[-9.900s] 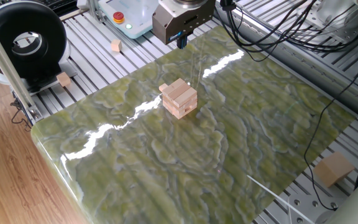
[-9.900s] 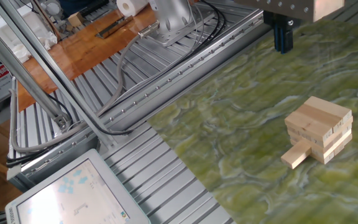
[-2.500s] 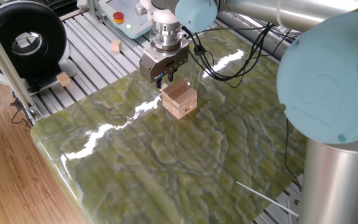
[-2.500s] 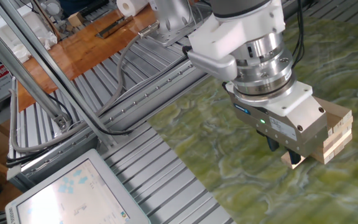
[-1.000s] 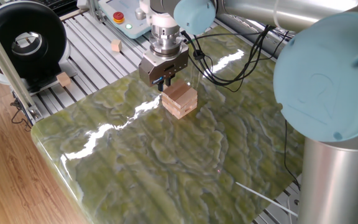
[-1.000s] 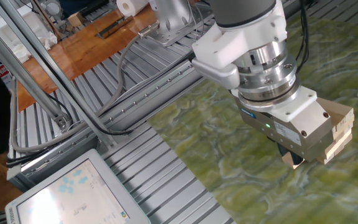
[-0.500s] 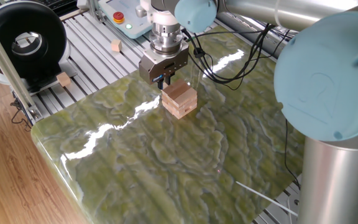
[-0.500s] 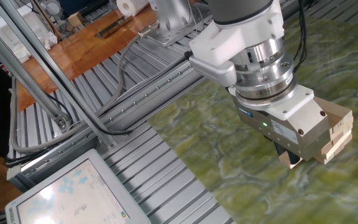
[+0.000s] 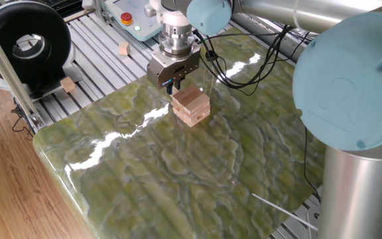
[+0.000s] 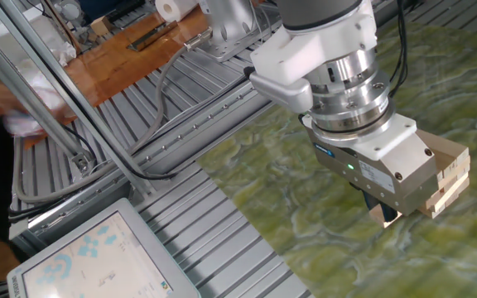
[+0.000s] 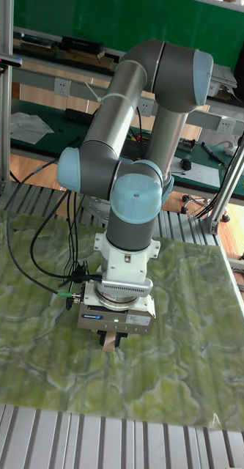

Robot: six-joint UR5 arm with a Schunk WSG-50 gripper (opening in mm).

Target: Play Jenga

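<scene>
The Jenga tower (image 9: 192, 106) of pale wooden blocks stands on the green marbled mat (image 9: 197, 172). In the other fixed view only its right edge (image 10: 454, 170) shows past the gripper body. One block (image 10: 384, 215) sticks out of the tower's low side. My gripper (image 9: 173, 85) hangs straight down at that side of the tower. The gripper (image 10: 381, 209) is shut on the protruding block's end. From the tall fixed view the block end (image 11: 109, 342) peeks out under the gripper (image 11: 111, 338), and the arm hides the tower.
Two small wooden cubes (image 9: 123, 48) (image 9: 67, 84) lie on the slatted frame beyond the mat. A black reel (image 9: 22, 43) and a box with a red button (image 9: 127, 18) stand at the back left. A tablet (image 10: 98, 257) sits near the mat. A blurred person (image 10: 11, 112) is at the left edge.
The gripper has come down beside the tower and has the protruding block in its fingers. A blurred person has appeared at the left of the other fixed view.
</scene>
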